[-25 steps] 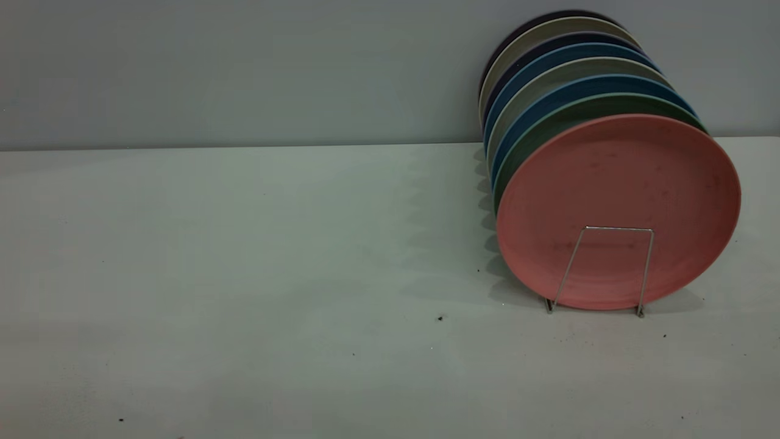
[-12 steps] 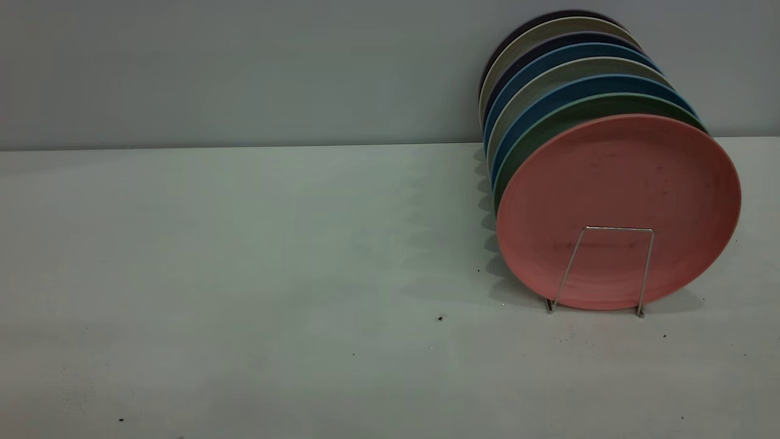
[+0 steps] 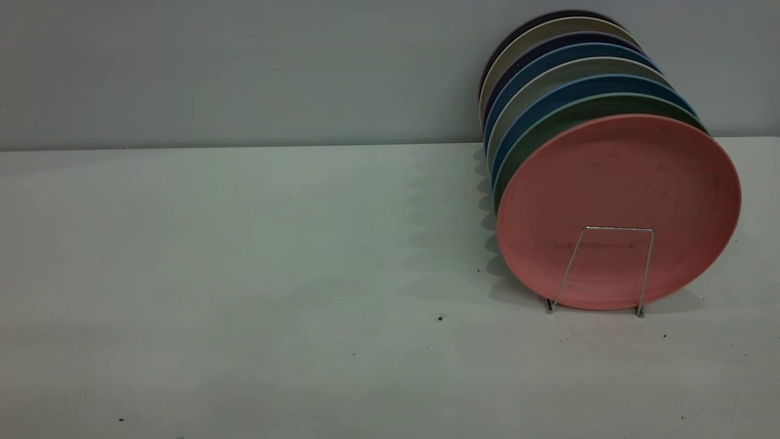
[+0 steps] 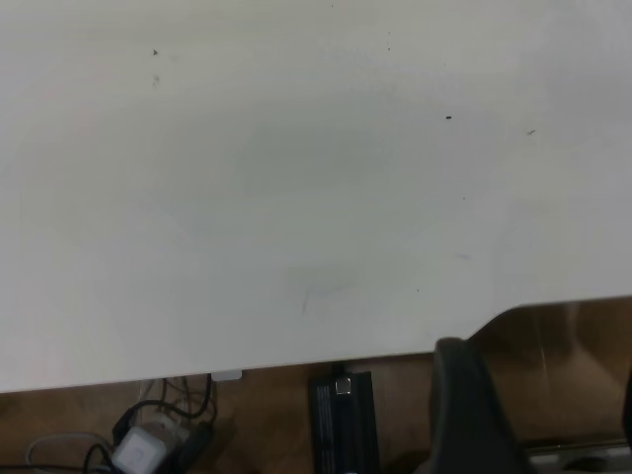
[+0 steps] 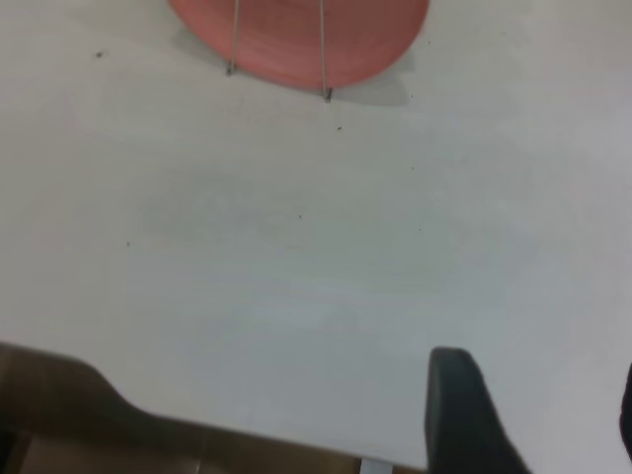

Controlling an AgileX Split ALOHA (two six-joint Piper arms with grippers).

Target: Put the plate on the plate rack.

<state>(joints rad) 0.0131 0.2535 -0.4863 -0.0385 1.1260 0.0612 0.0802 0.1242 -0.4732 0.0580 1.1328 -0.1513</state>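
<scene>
The salmon-pink plate point(image 3: 618, 177) stands upright at the front of a row of plates on the right of the table, held behind the front loop of the silver wire plate rack point(image 3: 616, 229). The right wrist view shows the plate's lower edge point(image 5: 286, 39) and the rack's wire legs point(image 5: 323, 59), well away from my right gripper point(image 5: 538, 390). That gripper is open and empty over the table's near edge. My left gripper point(image 4: 538, 395) is open and empty at the table's edge. Neither gripper shows in the exterior view.
Behind the pink plate stand a green plate point(image 3: 548, 131), blue plates point(image 3: 536, 110) and several more in grey and dark tones, up to the wall. Cables and a black box point(image 4: 341, 425) lie below the table edge.
</scene>
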